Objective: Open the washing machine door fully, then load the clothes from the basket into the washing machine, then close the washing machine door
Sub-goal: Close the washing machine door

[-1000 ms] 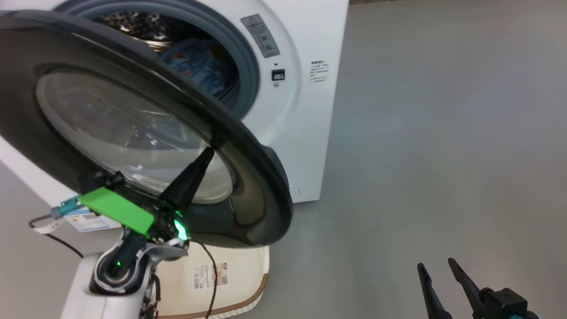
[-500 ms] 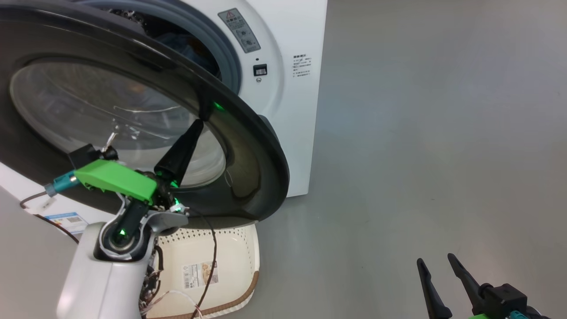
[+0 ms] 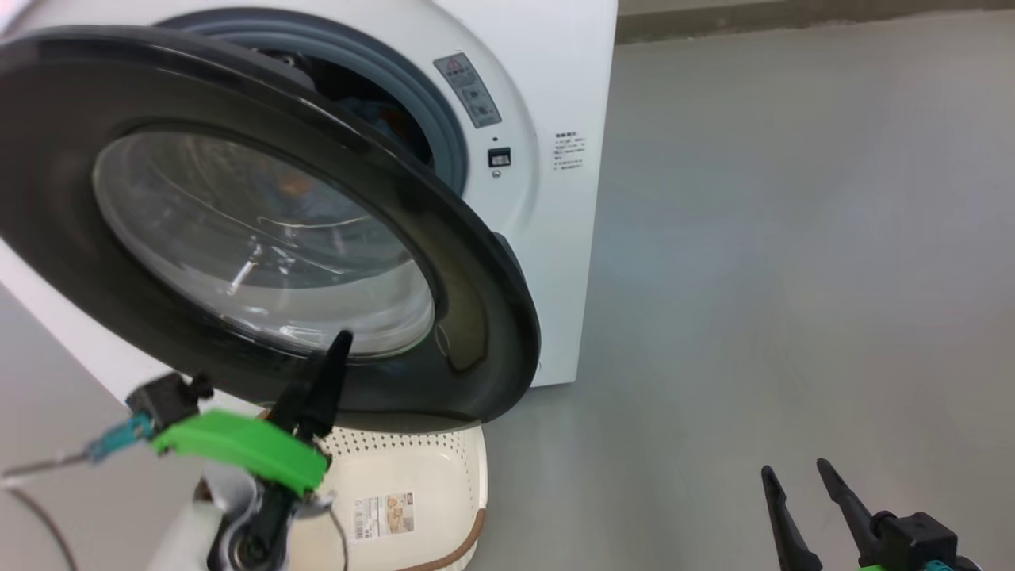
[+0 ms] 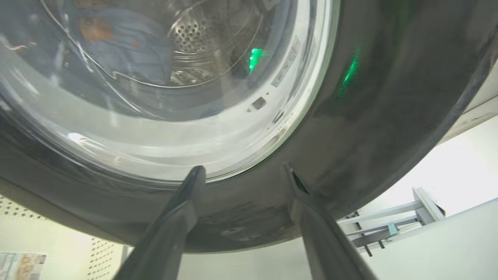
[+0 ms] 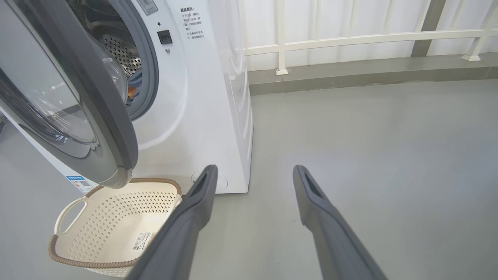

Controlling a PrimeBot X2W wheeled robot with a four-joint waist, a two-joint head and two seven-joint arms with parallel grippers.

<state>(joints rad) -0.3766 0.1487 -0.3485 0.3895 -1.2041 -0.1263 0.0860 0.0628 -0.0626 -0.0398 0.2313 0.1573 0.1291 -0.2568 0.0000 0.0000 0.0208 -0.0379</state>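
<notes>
Facing the washing machine door [image 3: 476, 301], we hold left gripper [image 4: 243, 168] and right gripper [image 5: 255, 168] spread wide, both empty.

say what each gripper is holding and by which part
Nothing is held. The left gripper stands open by the door, at its lower rim; the right gripper hangs open over the floor.

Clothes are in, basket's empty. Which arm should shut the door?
Left: the left gripper, fingers open, is right at the door's lower rim; the right gripper is off over the floor.
</notes>
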